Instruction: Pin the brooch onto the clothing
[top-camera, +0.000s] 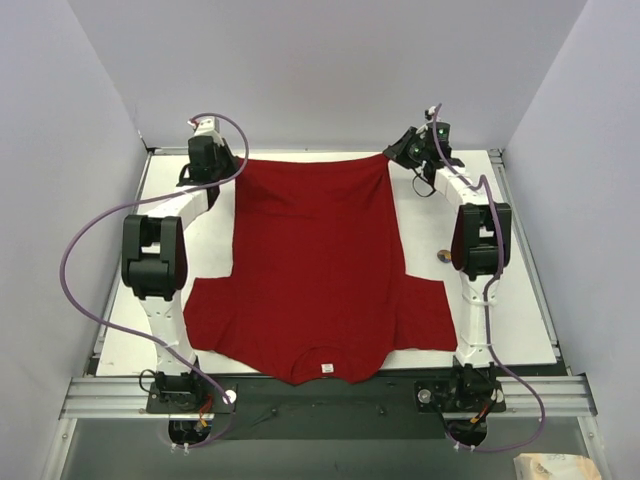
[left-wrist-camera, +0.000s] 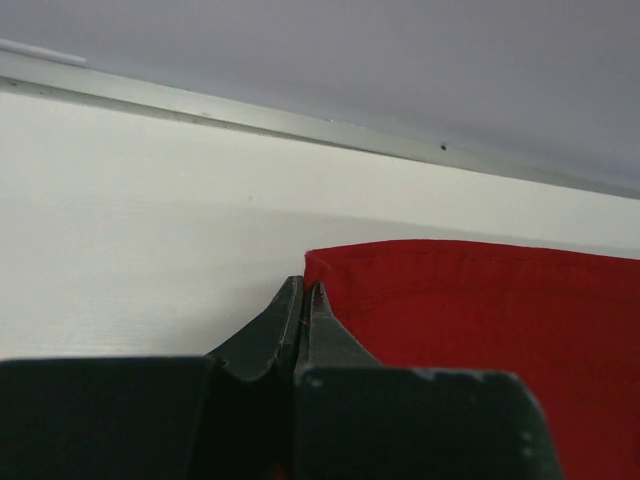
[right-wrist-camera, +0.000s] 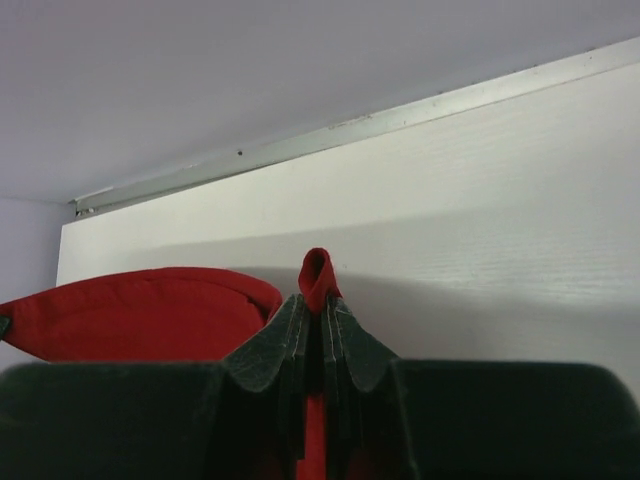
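Observation:
The red T-shirt (top-camera: 320, 260) is on the white table, with its collar and white label (top-camera: 327, 368) at the near edge and its hem held up off the table at the far edge. My left gripper (top-camera: 228, 165) is shut at the far-left hem corner; in the left wrist view its jaws (left-wrist-camera: 304, 285) are closed right at the shirt's corner (left-wrist-camera: 480, 300). My right gripper (top-camera: 393, 153) is shut on the far-right hem corner; a small fold of red fabric (right-wrist-camera: 318, 272) sticks out above its closed jaws (right-wrist-camera: 318, 300). The brooch (top-camera: 443, 256), a tiny gold disc, lies on the table right of the shirt, beside the right arm.
Grey walls enclose the table on three sides. A metal strip (right-wrist-camera: 330, 130) runs along the table's far edge close behind both grippers. An aluminium rail (top-camera: 330, 395) crosses the near edge. A tan object (top-camera: 550, 465) lies off the table at the bottom right.

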